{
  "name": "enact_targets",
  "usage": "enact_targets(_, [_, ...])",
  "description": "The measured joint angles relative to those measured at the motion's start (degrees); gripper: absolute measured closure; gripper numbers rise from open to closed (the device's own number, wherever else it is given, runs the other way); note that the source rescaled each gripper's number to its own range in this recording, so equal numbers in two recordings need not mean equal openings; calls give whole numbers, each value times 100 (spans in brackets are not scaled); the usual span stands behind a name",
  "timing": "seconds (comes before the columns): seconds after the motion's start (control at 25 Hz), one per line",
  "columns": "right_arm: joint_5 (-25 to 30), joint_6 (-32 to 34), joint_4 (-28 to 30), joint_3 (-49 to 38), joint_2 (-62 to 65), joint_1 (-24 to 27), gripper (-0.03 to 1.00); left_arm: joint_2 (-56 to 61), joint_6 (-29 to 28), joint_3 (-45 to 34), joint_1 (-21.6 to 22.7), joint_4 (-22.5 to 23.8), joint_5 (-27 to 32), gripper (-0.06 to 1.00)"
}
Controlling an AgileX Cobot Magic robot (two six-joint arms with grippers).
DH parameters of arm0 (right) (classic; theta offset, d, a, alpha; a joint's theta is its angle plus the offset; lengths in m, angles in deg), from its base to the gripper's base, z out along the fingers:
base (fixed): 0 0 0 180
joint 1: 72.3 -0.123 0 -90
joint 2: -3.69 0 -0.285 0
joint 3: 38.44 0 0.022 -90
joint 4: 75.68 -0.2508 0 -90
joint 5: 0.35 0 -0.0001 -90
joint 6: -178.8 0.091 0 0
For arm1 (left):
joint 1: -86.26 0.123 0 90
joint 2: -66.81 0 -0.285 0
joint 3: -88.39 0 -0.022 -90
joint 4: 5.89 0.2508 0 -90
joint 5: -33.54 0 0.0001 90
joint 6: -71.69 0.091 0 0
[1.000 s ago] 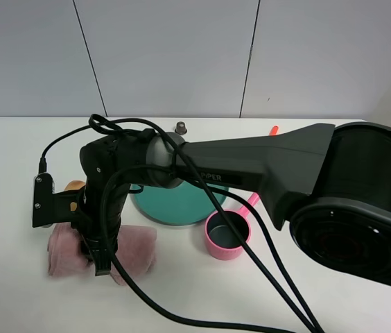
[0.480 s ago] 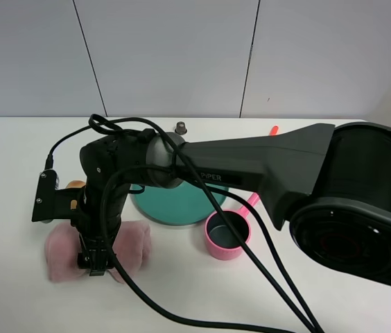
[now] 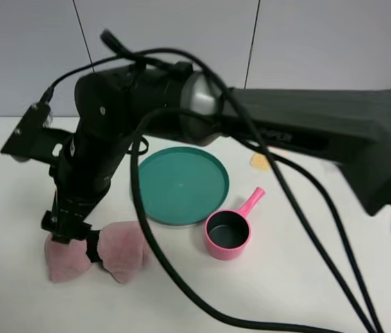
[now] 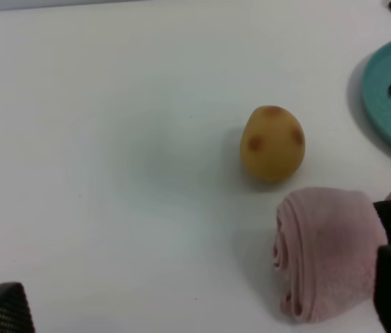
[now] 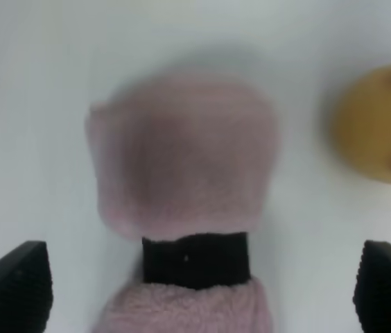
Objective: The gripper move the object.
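The pink towel [image 3: 123, 251] lies on the white table [image 3: 320, 277] directly under the right gripper [image 3: 65, 227]. It is a fluffy roll pinched at its waist by a black band [image 3: 93, 247], so it spreads into two lobes like a bow. Seen from the right wrist, the towel [image 5: 185, 159] sits in the gap between the fingers. Its long axis runs across the line from one finger to the other, and the band [image 5: 195, 258] is about midway between them. The right gripper [image 5: 199, 288] is spread wide and holds nothing. Its two dark fingertips [image 5: 12, 288] stand at opposite edges of that view, each clear of the plush. From the high camera the claw's tip hangs over the band and the lobe farther from the arm's base. Whether it touches the pile there cannot be told.

Off to the side of one finger, outside the gap, sits a yellow-brown potato [image 5: 379, 125] with darker spots. In the left wrist view the potato [image 4: 272, 142] stands near the towel's [image 4: 324, 253] rolled end but apart from it.

On the side of the gripper toward its arm's base lies a round teal plate [image 3: 181, 184], near the towel without touching it. Past the plate, farther from the gripper, stands a pink saucepan [image 3: 228, 232], its handle pointing away from the gripper. A small pale orange piece [image 3: 259, 161] lies beyond the plate, too small to identify. Black cables [image 3: 202, 305] trail from the arm across the table.

The left gripper [image 4: 1, 311] shows as two dark fingertips at opposite edges of its own view, spread wide.
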Motion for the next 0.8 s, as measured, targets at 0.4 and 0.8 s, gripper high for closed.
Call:
enact_targets(0.4, [306,2060,561,0,1281,0,3,0,0,0,0,0,0,-6])
enact_targets(0.8, [1573,3161,1981,0,1505,177,3,0,0,0,0,0,0,-6])
